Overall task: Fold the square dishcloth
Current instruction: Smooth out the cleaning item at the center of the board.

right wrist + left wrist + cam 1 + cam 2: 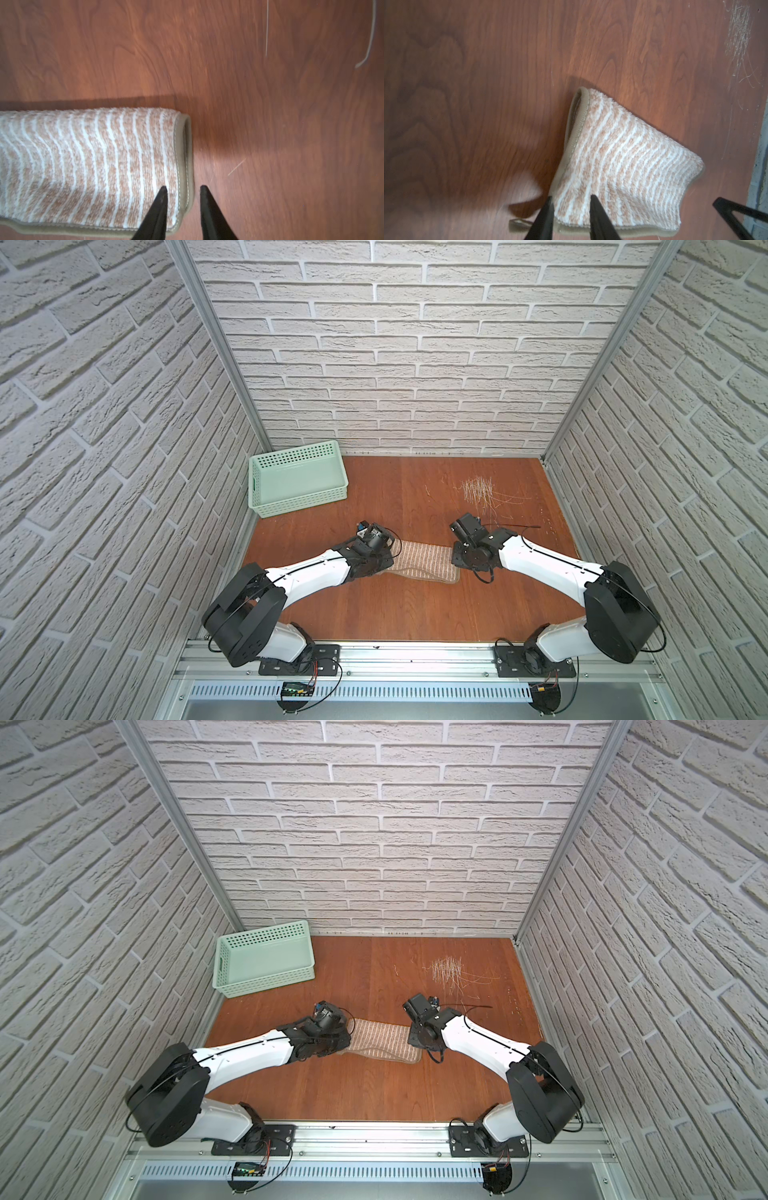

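dishcloth (pixel 422 562) striped, seemingly folded double

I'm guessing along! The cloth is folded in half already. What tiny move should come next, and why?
Probably the right gripper closes on the short end of the dishcloth: its jaws stand apart astride that edge, and it lies folded only once.

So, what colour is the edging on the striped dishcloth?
Olive-beige binding around the tan, white-striped terry dishcloth; clearest in the right wrist view.

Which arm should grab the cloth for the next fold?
Probably right: the right gripper, open, straddles the straight end of the dishcloth; the left gripper sits at a rumpled corner.
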{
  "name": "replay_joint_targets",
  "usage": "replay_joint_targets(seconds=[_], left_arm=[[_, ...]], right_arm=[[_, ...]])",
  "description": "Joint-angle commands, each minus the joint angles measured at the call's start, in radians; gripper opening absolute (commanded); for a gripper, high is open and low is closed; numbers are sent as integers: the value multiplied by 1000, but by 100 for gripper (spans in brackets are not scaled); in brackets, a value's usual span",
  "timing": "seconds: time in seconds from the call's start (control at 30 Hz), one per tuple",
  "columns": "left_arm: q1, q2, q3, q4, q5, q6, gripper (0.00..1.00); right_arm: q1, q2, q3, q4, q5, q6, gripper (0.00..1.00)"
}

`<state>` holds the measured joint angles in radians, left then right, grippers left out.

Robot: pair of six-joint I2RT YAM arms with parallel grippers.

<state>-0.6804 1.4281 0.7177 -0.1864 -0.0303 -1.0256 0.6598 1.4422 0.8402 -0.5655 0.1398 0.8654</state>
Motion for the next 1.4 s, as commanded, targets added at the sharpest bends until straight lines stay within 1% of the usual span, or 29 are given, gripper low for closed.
replay_joint_targets(seconds=[0.0,0.07,0.27,0.5,0.53,0.6,0.67,0.87,1.0,1.17,1.37], left_arm=[[-5,14,18,-27,28,25,29],[-4,18,16,-34,25,23,28],[-4,24,13,-36,23,25,25],[-4,53,29,-32,34,26,24],[-4,51,29,-35,32,26,26],[-4,44,29,-48,20,26,36],[-4,30,29,-66,3,25,40],[-5,5,28,-111,-36,26,44],[-4,6,22,-110,-38,26,44],[-4,26,20,-89,-20,27,38],[-4,46,23,-72,-10,29,35]], right_arm=[[19,-37,-72,36,-70,106,32],[31,-62,-108,67,-79,141,35],[43,-107,-141,101,-86,189,38],[50,-111,-168,139,-89,228,41],[50,-109,-171,148,-91,231,41],[53,-105,-174,160,-92,235,41],[53,-99,-174,169,-95,237,41],[58,-70,-171,200,-104,242,41],[62,-51,-171,207,-103,245,41],[67,-37,-184,233,-104,254,42],[74,-15,-204,274,-102,272,42]])
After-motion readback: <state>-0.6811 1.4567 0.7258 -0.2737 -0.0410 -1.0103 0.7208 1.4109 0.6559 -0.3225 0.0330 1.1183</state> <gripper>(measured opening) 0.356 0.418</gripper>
